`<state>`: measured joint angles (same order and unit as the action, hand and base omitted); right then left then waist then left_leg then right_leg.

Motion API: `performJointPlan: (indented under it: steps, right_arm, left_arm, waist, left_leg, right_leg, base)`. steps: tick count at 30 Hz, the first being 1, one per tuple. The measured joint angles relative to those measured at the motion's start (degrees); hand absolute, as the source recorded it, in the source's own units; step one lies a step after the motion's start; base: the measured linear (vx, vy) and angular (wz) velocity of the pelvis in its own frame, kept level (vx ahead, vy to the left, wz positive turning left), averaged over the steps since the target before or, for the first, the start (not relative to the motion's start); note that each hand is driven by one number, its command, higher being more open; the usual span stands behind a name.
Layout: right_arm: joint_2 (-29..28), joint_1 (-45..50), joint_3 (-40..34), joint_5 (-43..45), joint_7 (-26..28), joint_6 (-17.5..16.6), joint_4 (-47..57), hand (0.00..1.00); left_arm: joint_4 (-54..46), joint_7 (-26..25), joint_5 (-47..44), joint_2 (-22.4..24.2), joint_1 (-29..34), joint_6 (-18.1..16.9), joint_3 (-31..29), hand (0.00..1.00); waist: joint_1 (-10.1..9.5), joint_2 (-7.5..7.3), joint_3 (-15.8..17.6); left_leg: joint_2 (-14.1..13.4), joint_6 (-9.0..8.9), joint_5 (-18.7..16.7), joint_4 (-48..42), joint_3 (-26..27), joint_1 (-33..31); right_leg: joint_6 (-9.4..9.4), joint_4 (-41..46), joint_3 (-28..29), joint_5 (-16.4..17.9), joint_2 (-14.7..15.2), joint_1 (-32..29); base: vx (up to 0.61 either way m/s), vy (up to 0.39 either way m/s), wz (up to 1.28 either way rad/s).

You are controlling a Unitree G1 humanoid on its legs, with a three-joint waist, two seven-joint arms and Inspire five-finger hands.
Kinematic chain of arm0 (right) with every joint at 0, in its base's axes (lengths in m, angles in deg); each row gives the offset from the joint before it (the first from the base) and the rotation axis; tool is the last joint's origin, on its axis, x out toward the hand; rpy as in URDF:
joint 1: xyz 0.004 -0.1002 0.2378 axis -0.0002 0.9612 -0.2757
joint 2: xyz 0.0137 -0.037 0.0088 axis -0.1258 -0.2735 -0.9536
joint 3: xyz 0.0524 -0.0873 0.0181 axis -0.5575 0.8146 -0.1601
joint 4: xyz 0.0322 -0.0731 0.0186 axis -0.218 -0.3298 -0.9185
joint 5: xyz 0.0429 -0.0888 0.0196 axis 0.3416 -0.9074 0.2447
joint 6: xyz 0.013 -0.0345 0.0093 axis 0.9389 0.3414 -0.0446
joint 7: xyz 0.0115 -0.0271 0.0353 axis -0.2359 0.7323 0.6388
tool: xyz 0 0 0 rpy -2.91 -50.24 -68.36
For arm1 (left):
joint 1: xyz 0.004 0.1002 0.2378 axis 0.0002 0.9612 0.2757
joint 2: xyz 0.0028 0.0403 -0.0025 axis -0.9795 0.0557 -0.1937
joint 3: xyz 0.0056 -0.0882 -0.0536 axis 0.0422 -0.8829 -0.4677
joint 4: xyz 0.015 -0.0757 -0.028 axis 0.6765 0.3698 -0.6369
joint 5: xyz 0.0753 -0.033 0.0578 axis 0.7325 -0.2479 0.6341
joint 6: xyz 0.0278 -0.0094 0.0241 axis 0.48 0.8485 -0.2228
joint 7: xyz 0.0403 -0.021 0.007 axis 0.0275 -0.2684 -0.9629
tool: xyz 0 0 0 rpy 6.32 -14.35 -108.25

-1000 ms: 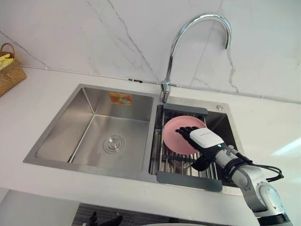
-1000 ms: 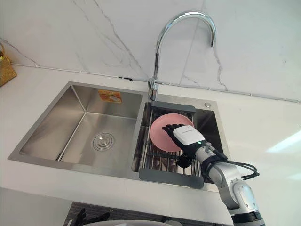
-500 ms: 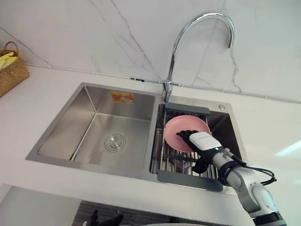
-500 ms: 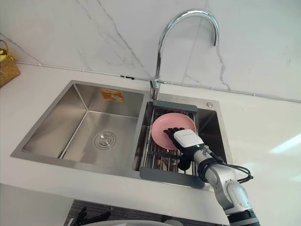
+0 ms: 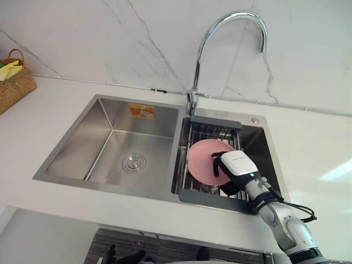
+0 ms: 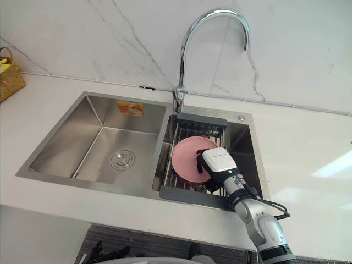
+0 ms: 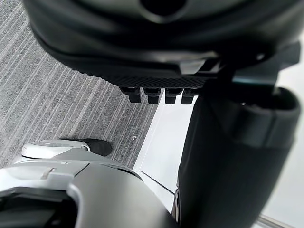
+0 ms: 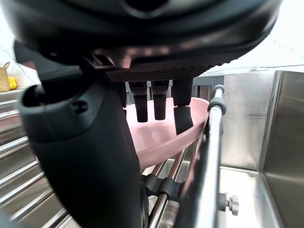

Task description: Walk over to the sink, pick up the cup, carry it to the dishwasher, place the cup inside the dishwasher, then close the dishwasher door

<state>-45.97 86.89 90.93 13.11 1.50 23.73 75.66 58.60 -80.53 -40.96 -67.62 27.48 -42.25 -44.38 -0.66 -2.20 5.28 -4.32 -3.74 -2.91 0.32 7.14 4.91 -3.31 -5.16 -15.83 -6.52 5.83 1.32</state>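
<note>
Right hand (image 5: pixel 236 166) is down in the right basin of the sink (image 5: pixel 104 187). It sits on the pink dish (image 5: pixel 199 159), which lies on the grey roll-up rack (image 5: pixel 215 122). No cup to be seen. This shallow pink dish is what the hand works on, so I take it for the task's thing. It is on the rack, not lifted.

Change over the last second: the hand was spread flat above the dish's middle. It has since dropped and drawn back to the dish's right rim.

Right wrist view: fingers (image 8: pixel 160 102) reach nearly straight down into the hollow, tips on the inner face. Thumb (image 8: pixel 80 156) sits outside and below the rim. The hand brackets the rim, but no closed pinch shows.

More rack wire now shows between the dish and the rack's far bar. The dish may have slid nearer or tipped, but the camera has shifted too, so not sure.

Left hand (image 7: pixel 156 96) hangs low over the striped floor mat (image 7: pixel 57 95), fingers relaxed, holding nothing.

Meaning: approach is over and the grasp is the step in hand. Thumb must close on the rim before any lift. A thin, slick rim on wire is likely to skid. Carry, loading and door all remain.
</note>
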Motion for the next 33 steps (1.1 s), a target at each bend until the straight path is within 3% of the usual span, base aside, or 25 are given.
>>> performJointPlan:
  steps: [8,13,18,26,33]
  right_arm:
    - [0.1,0.9,-1.2,0.1,-4.2,-2.4,-0.4,0.00]
    - [0.1,1.1,-2.7,1.4,-5.8,-3.4,-0.1,0.00]
    - [0.2,1.9,-3.2,3.5,-7.3,-3.7,0.6,0.00]
    - [0.7,2.9,-3.7,7.1,-8.0,-3.6,1.0,0.00]
    - [0.8,3.5,-3.8,19.7,-6.5,-1.4,1.0,0.00]
  left_arm:
    - [0.0,-0.8,0.0,0.2,0.0,-0.8,0.0,1.00]
    - [0.6,-1.3,0.0,0.3,0.2,-1.9,0.0,1.00]
    - [0.7,-2.8,0.0,0.5,0.8,-2.5,0.0,1.00]
    - [0.7,-3.4,0.0,0.8,1.3,-3.0,-0.1,1.00]
    - [0.7,-3.5,0.0,1.5,1.3,-3.3,-0.8,1.00]
  waist:
    - [0.14,0.40,0.1]
    - [0.01,1.66,0.2]
    - [0.01,2.65,0.1]
    - [-0.07,2.89,0.0]
    - [-0.06,3.15,0.1]
  left_leg:
    - [-0.6,-0.06,0.1,-0.2,0.5,0.1]
    - [-0.6,-0.07,0.0,-0.4,0.5,0.1]
    - [-0.7,-0.12,0.0,-0.5,0.6,0.0]
    - [-0.7,-0.14,0.0,-0.6,0.4,-0.2]
    - [-0.7,-0.14,0.0,-0.8,0.1,-0.3]
  right_leg:
    - [0.18,0.0,0.4,-0.2,-0.7,-0.2]
    - [0.26,0.0,0.5,-0.2,-0.8,-0.2]
    - [0.26,0.0,0.5,-0.2,-0.8,-0.2]
    - [0.26,0.0,0.4,-0.2,-0.9,-0.3]
    - [0.26,0.0,0.1,-0.2,-0.9,-0.2]
  base:
    - [0.00,-0.007,-0.03]
    - [0.00,0.000,0.00]
    - [0.00,0.000,0.00]
    - [0.00,0.000,0.00]
    - [0.00,0.000,0.01]
